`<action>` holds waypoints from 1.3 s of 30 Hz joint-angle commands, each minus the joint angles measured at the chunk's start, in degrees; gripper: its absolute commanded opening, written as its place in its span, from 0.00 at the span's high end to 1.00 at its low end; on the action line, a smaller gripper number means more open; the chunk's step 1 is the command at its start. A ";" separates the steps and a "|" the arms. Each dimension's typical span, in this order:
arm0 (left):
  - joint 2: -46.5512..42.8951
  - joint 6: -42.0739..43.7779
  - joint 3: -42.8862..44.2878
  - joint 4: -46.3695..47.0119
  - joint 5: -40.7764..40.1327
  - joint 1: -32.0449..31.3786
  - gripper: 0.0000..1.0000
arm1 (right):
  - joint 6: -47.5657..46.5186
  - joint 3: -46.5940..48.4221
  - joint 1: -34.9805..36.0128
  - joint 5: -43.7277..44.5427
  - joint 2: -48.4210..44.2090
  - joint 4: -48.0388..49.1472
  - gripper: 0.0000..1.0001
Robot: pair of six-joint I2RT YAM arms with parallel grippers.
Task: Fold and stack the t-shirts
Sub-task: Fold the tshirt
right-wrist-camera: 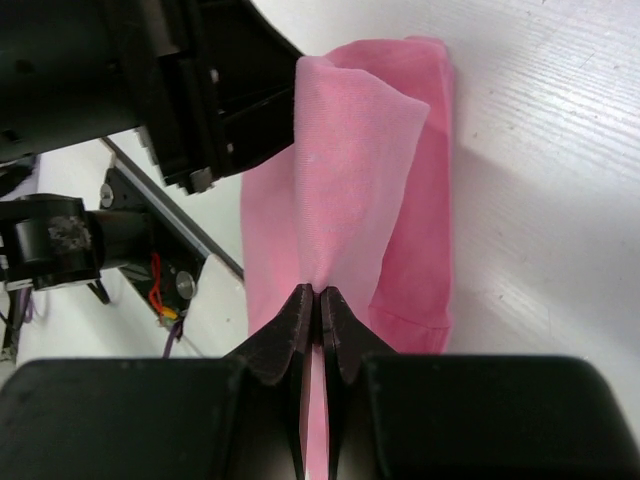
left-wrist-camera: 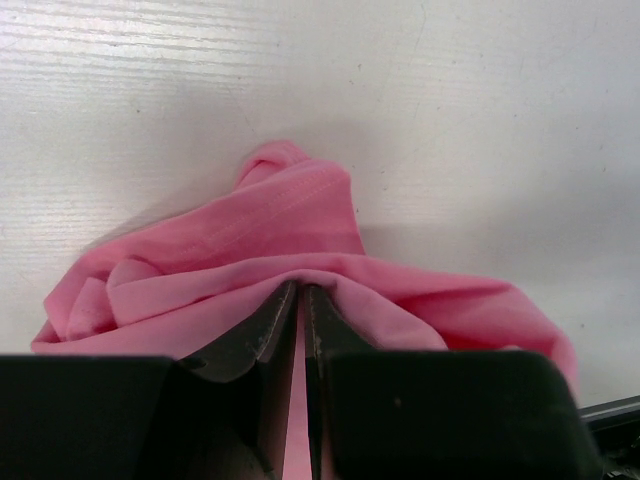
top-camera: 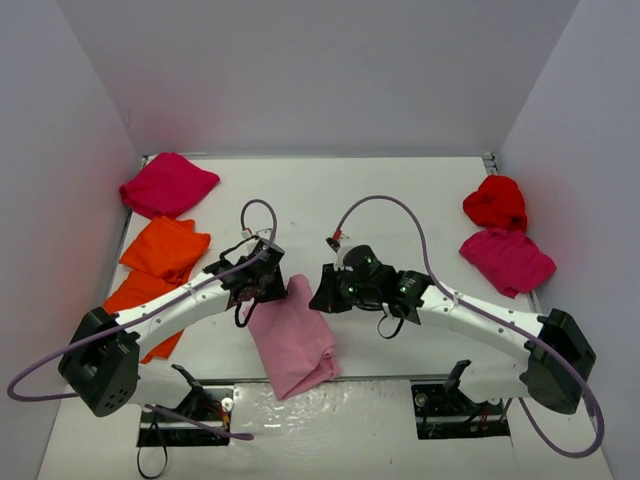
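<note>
- At the near middle of the white bench (top-camera: pixel 400 200), the top view shows the soft light pink cloth t-shirt (top-camera: pixel 295 345) lying bunched, with its lower end past the near rail. The left gripper (top-camera: pixel 262 285) and right gripper (top-camera: pixel 328 290) meet its upper end from either side.
- Only this view shows the rest: a crumpled magenta cloth t-shirt (top-camera: pixel 168 185) and two orange cloth t-shirts (top-camera: pixel 165 250) at the left, and a bright red cloth t-shirt (top-camera: pixel 495 203) and a second magenta t-shirt (top-camera: pixel 507 260) at the right. None is folded and no stack is begun.
- The left wrist view shows what the top view hides. The left gripper's jaws are pinched nearly together on a fold of the pink shirt, which heaps on the bench beyond.
- The right wrist view shows the right gripper clamped on a ridge of the same cloth. The ridge rises like a tent toward the left arm's black housing (right-wrist-camera: pixel 150 80).
- The step in hand looks like spreading the first shirt. The next move likely calls for the arms to draw apart together, keeping both pinches, to lay the cloth flat before folding.
</note>
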 commanded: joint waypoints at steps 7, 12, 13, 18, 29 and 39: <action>0.81 0.10 4.30 2.85 -0.36 -1.05 0.94 | 7.04 -0.39 5.27 4.48 -6.04 -4.19 1.00; 0.56 0.38 4.39 2.45 -0.89 -1.13 0.94 | 9.87 -2.01 8.60 6.21 -5.58 -4.45 1.00; 0.56 0.44 4.39 2.33 -1.15 -1.13 0.94 | 10.28 -2.32 9.22 6.79 -5.70 -4.71 1.00; 0.71 0.62 4.48 2.36 -1.36 -1.13 0.94 | 11.76 -4.09 11.04 9.51 -7.66 -6.42 1.00; 1.79 0.44 5.07 2.75 -0.71 -1.20 0.94 | 11.41 -3.85 11.04 12.33 -8.53 -8.03 1.00; 1.05 0.76 4.92 1.80 -1.30 -1.17 0.94 | 12.49 -5.55 11.83 12.86 -6.48 -8.19 1.00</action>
